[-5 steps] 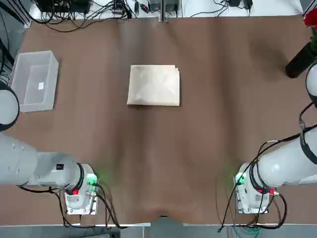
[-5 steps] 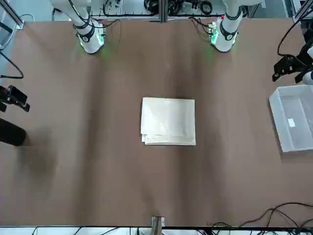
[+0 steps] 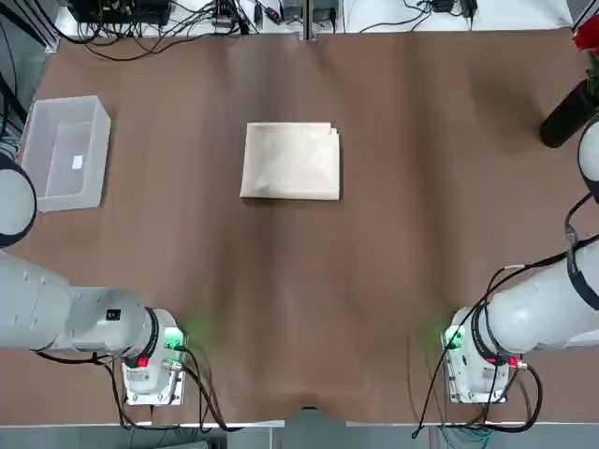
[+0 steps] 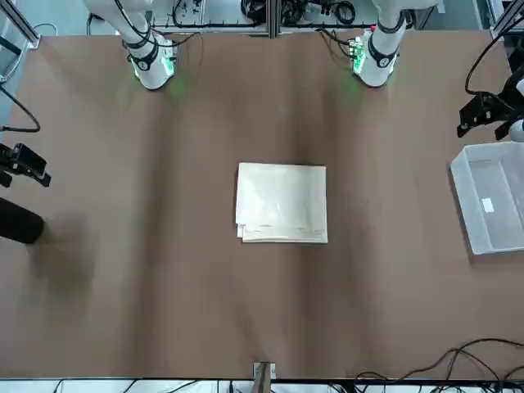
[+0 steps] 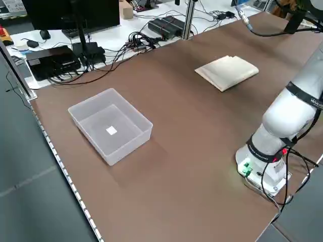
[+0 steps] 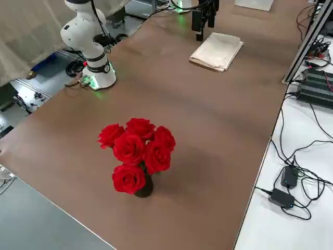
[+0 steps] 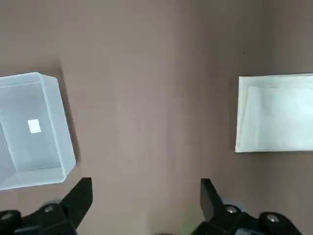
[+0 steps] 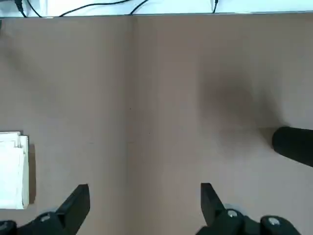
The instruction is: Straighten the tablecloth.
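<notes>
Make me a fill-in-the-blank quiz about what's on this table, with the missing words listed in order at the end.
1. The cream tablecloth lies ____ into a layered rectangle on the brown surface.
2. The clear plastic bin stands nearer the robot's ____ arm.
3. The flowers in the dark vase are coloured ____.
4. The left gripper, above the table, and the right gripper, also above it, both have their fingers ____.

Missing words: folded; left; red; open.

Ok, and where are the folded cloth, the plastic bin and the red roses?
Folded cloth (image 3: 291,162): top view, its middle.
Plastic bin (image 5: 89,108): left side view, inner wall.
Red roses (image 6: 129,148): right side view, a bloom.
</notes>
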